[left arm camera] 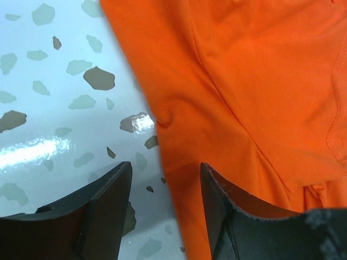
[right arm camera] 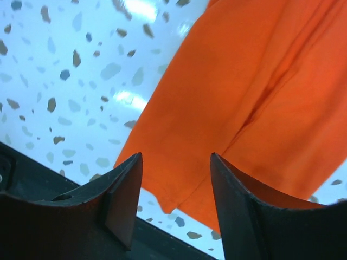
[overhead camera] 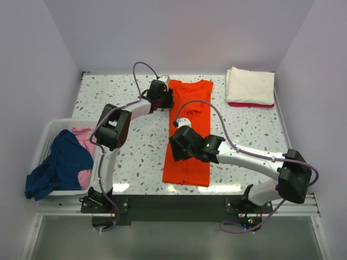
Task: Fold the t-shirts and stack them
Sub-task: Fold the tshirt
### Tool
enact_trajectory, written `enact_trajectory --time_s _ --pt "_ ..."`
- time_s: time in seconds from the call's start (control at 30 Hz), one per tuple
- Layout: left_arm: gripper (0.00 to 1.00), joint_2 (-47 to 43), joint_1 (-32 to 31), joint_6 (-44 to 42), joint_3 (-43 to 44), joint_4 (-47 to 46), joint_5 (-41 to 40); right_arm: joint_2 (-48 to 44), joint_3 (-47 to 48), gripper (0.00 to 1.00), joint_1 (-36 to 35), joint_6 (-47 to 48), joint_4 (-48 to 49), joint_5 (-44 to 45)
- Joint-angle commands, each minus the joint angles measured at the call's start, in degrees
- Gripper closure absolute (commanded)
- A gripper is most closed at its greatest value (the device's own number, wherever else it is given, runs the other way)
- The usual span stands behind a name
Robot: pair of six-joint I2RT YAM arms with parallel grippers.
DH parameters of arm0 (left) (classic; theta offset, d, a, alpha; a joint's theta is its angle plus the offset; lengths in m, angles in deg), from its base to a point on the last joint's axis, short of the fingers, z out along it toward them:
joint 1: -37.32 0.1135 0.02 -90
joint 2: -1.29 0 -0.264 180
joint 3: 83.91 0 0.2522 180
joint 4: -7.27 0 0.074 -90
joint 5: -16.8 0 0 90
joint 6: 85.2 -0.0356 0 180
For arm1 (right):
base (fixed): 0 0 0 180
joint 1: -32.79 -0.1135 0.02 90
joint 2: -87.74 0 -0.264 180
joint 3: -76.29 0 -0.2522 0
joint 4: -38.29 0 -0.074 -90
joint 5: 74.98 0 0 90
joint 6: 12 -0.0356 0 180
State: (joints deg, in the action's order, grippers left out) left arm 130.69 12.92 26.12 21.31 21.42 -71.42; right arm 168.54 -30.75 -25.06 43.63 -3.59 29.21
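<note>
Orange t-shirt (overhead camera: 187, 170) flat on table (overhead camera: 141, 151), laid as long strip. Left hand (left arm camera: 165, 173) open, astride far left edge; right hand (right arm camera: 176, 162) open over near left edge. Judged light, limp, slump-prone: pinch all edge layers near corners.

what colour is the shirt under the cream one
Red shirt, only its edge showing under the cream shirt; top external view.

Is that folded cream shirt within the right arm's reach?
Probably yes. The cream shirt lies on the right arm's side, with only bare table between it and the right gripper, open over the orange shirt.
</note>
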Motion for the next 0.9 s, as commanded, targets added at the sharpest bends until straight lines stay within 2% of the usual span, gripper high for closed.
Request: enact_trajectory --time_s 0.0,0.1,0.3,0.67,0.73,0.87 --pt "0.41 2.16 0.76 -2.25 2.84 -2.23 2.00 3.39 1.09 0.45 -5.06 -4.03 -0.53 5.14" --pt "0.42 3.57 1.02 -2.60 4.69 -1.53 3.05 8.31 2.75 0.49 -8.67 -5.44 -0.18 6.37" --pt "0.45 5.24 1.29 -2.69 6.01 -1.17 3.49 16.05 6.35 0.51 -13.17 -6.76 0.61 7.42" --pt "0.46 6.38 1.29 -2.86 5.13 -1.96 4.55 23.09 11.73 0.51 -19.15 -9.05 -1.94 9.53" --pt "0.46 6.74 1.38 -2.86 5.22 -2.05 4.46 24.40 11.38 0.60 -19.41 -9.83 -2.29 9.71" --pt "0.46 7.09 1.46 -2.86 5.13 -2.14 4.63 25.55 12.08 0.65 -19.41 -10.19 -3.87 11.02"
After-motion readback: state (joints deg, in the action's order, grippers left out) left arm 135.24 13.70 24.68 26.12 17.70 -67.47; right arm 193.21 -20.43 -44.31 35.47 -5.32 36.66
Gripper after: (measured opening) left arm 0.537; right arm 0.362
